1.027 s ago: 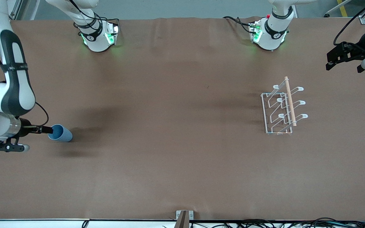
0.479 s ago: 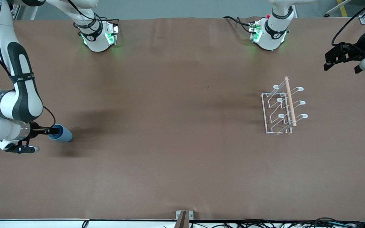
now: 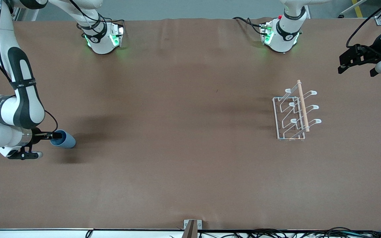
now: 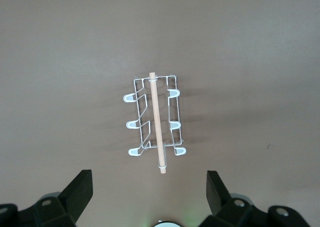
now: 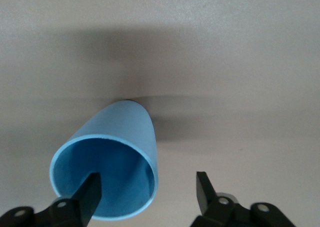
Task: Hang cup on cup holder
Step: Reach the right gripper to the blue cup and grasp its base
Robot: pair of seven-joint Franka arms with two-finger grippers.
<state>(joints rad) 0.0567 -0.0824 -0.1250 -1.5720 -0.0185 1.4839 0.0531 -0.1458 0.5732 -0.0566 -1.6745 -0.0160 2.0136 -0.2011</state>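
**A:** Where's the cup (image 3: pixel 64 139)?

**B:** On the table at the right arm's end, well apart from the cup holder (image 3: pixel 294 112), which stands at the left arm's end. The cup stands upright — long axis vertical, open mouth facing up toward the right gripper (image 3: pixel 57 135), closed base on the table.

**A:** State of that gripper?

**B:** Jaws are apart, nothing clamped. From the right wrist view you see one finger (image 5: pixel 88 193) inside the cup's mouth and the other (image 5: pixel 202 186) outside in free air, so the wall on that side sits between them. Not gripped yet as far as I can see.

**A:** So what does your next move turn on?

**B:** That wall staying between the fingers. I'd judge you only need to pinch it — no reorienting first. The cup is light and standing on its base, so it may tip if one finger touches before the other.

**A:** Left arm?

**B:** Waiting. The left gripper (image 3: pixel 356 59) hangs wide open, empty, above the table edge at its own end; its wrist view looks down on the holder. It's nearer the holder, but the right arm is the one at the cup — you carry it across.
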